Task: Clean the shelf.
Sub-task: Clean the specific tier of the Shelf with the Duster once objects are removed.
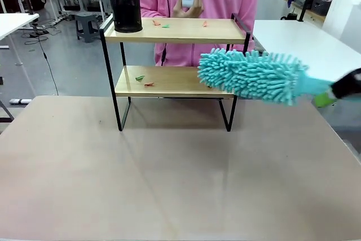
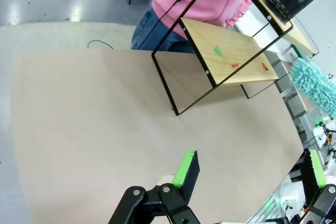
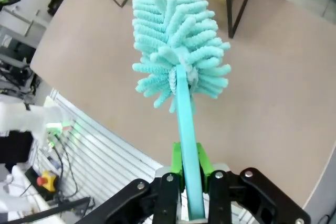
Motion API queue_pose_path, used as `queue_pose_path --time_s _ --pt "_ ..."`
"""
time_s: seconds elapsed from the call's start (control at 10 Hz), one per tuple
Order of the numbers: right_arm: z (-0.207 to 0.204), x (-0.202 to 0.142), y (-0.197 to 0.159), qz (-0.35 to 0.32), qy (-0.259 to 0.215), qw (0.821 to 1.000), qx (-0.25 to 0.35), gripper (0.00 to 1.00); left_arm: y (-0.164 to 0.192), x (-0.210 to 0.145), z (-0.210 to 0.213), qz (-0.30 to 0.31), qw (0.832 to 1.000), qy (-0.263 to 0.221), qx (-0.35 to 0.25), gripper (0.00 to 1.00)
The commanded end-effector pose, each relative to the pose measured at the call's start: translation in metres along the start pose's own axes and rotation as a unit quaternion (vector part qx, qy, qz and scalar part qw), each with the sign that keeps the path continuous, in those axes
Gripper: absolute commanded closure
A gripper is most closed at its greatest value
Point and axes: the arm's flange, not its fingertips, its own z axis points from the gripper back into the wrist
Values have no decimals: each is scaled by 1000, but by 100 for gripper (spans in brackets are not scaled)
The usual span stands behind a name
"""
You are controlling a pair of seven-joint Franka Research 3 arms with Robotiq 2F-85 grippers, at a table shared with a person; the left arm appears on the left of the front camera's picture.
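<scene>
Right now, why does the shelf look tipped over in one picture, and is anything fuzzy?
Left wrist view: the shelf leans because the camera is rolled, and the wide lens bends the table edge; glare spots on the floor. Front view: the right gripper looks smeared. Right wrist view: the teal microfibre duster is sharp.

Beige worktop point(image 1: 169, 184) carries the shelf point(image 1: 175, 81) near its far edge. Top board: black mesh cup point(image 1: 125, 9), coloured scraps point(image 1: 164, 25). Lower board: three scraps point(image 1: 139, 78).
</scene>
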Motion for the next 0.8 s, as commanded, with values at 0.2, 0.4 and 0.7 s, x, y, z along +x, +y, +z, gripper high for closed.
queue_pose_path --time_s 0.2,0.4,0.7 --pt "12 -11 -7 6 5 1000 9 100 0 1 -1 -11 1000 -8 -7 0" --pt "5 -4 -7 9 6 1000 5 88 0 1 -1 -11 1000 -8 -7 0" --pt "-40 16 9 -8 -24 1000 -13 88 0 1 -1 -11 1000 -8 -7 0"
